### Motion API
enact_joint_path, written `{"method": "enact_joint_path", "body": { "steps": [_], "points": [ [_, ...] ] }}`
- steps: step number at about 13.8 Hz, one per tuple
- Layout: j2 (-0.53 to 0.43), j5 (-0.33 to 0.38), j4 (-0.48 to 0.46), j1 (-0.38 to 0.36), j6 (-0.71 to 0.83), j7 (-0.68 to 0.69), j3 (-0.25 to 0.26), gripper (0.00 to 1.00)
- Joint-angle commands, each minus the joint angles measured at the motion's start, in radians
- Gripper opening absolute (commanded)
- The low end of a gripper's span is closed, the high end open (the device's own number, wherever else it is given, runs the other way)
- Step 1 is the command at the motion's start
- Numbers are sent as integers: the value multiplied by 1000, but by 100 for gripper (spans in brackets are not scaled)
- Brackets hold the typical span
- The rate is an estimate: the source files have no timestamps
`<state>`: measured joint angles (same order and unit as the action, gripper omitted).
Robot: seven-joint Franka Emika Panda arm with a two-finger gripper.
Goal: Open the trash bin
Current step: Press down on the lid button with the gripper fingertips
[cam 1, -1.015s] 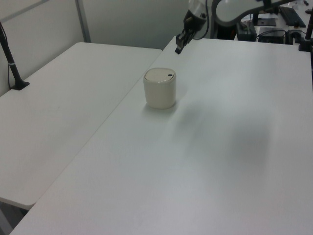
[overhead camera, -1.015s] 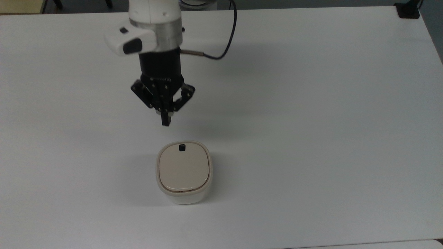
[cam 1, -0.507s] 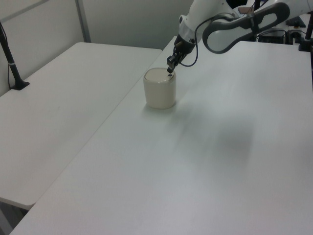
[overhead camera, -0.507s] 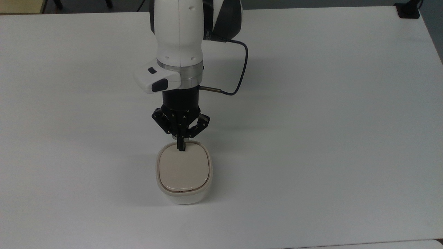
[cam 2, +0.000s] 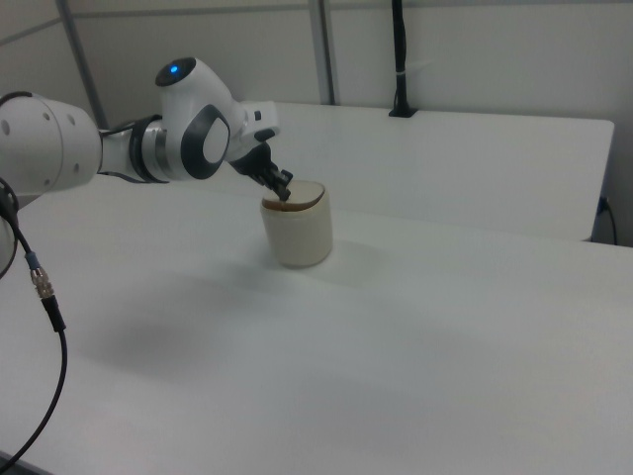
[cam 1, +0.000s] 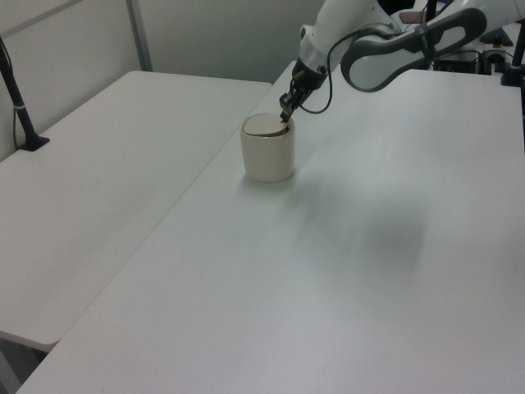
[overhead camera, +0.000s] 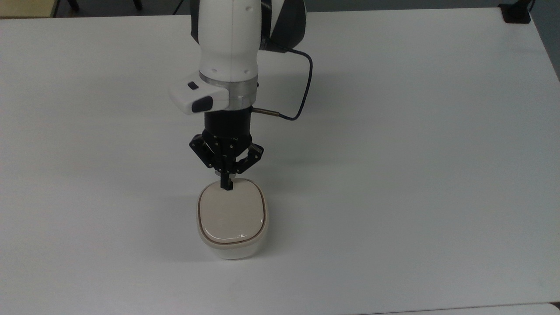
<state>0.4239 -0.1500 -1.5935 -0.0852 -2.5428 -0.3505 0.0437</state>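
Observation:
The trash bin point(overhead camera: 231, 249) is a cream-white, rounded-square tub standing on the white table point(overhead camera: 393, 175). Its flat beige lid point(overhead camera: 232, 215) has a dark gap under its rim by my gripper. My gripper point(overhead camera: 226, 185) is shut, with its fingertips together and pointing down onto the lid's far edge in the top view. The black button is hidden under them. In the left view the gripper point(cam 1: 285, 118) touches the top of the bin point(cam 1: 267, 158) at its right rear. In the right view the gripper point(cam 2: 284, 201) meets the bin point(cam 2: 298, 239) at the lid's near left edge.
A black cable point(overhead camera: 306, 87) loops from my wrist. A black clamp point(overhead camera: 516, 12) sits at the table's far right corner in the top view. A second table point(cam 1: 98, 164) adjoins on the left view's left, carrying a black post point(cam 1: 18, 94).
My arm came down from above the table to the lid's button. Since half a second ago it has shifted slightly, and the lid has begun to lift, with a gap at its edge by the gripper.

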Motion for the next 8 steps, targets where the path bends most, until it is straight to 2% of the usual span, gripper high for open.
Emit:
{"method": "enact_joint_path", "body": {
  "steps": [1, 4, 5, 6, 7, 8],
  "points": [
    [-137, 58, -29, 1, 126, -22, 5, 3],
    [-218, 87, -16, -1, 286, -22, 5, 7],
    [-259, 78, -13, -4, 382, -16, -1, 13],
    [-299, 76, -14, -7, 474, -15, -8, 28],
    [-327, 81, -14, -5, 539, -15, -13, 53],
    [-362, 86, -17, -8, 631, -15, -15, 83]
  ]
}}
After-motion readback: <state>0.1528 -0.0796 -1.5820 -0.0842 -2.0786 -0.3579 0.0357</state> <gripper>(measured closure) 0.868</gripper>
